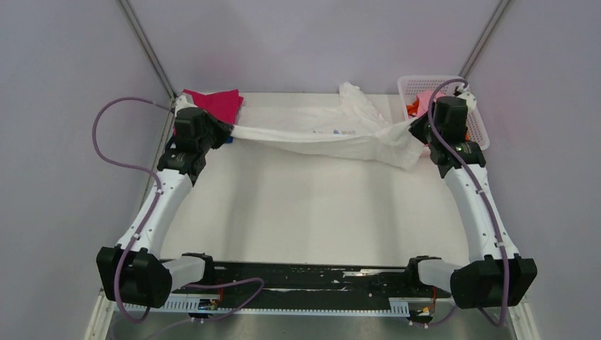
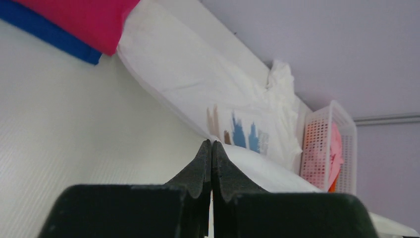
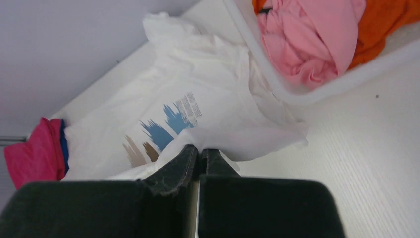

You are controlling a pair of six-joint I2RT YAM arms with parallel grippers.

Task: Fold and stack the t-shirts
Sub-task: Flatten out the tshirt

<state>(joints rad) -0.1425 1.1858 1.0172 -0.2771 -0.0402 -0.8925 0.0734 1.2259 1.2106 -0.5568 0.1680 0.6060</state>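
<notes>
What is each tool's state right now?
Left tool: closed, holding the white tee.
Right tool: closed, holding the same white tee.

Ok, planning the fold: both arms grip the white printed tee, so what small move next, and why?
Probably draw the left gripper and right gripper toward the near edge, spreading the white tee on the table: each is shut on an end, and it is bunched far back.

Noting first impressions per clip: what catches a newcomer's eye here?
A white printed t-shirt stretches across the table's far side, the left claw and right claw each shut on an end. A folded magenta t-shirt sits at the far left corner; a white basket at far right holds a pink tee and an orange tee.
</notes>
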